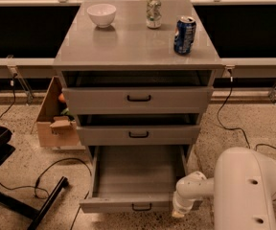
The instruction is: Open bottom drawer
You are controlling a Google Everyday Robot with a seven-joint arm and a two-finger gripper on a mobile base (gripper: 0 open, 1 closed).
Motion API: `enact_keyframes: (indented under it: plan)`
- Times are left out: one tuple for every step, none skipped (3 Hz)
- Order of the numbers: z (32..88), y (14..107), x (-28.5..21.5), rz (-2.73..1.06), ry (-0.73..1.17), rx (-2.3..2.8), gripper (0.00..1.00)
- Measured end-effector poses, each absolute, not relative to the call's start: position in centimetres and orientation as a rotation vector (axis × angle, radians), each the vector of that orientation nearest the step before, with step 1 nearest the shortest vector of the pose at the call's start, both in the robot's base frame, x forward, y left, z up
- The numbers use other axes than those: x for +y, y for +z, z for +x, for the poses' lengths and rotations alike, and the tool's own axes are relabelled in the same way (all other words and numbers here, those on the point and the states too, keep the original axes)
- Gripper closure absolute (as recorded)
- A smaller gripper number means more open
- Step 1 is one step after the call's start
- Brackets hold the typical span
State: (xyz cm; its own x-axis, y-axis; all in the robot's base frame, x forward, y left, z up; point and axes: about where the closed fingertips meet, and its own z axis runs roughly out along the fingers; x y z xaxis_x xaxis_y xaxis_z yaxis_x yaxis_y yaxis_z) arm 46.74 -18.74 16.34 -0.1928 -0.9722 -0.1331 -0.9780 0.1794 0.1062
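Observation:
The grey cabinet [136,49] has three drawers. The bottom drawer [137,176] is pulled far out toward me, its plain grey inside bare, its short front panel with a small black handle [141,207] at the frame's lower edge. The mid-sized drawer [138,134] and the tall top drawer [139,98] each stand slightly out. My white arm comes in from the lower right. Its gripper [178,213] hangs low beside the right end of the bottom drawer's front, apart from the handle.
On the cabinet top stand a white bowl [101,14], a silver can [153,11] and a blue can [184,34]. A cardboard box [56,119] sits left of the cabinet. Cables [47,174] and a black chair base [13,195] lie on the floor left.

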Motion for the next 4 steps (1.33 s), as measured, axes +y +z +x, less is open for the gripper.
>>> enact_keyframes:
  plan:
    - [47.09,16.47,-18.83,-1.973,0.260,2.385,0.98]
    - [47.09,16.47,-18.83,-1.973,0.260,2.385,0.84]
    - [47.09,16.47,-18.83,-1.973,0.260,2.385,0.53]
    - [47.09,16.46,-18.83,-1.973,0.260,2.385,0.30]
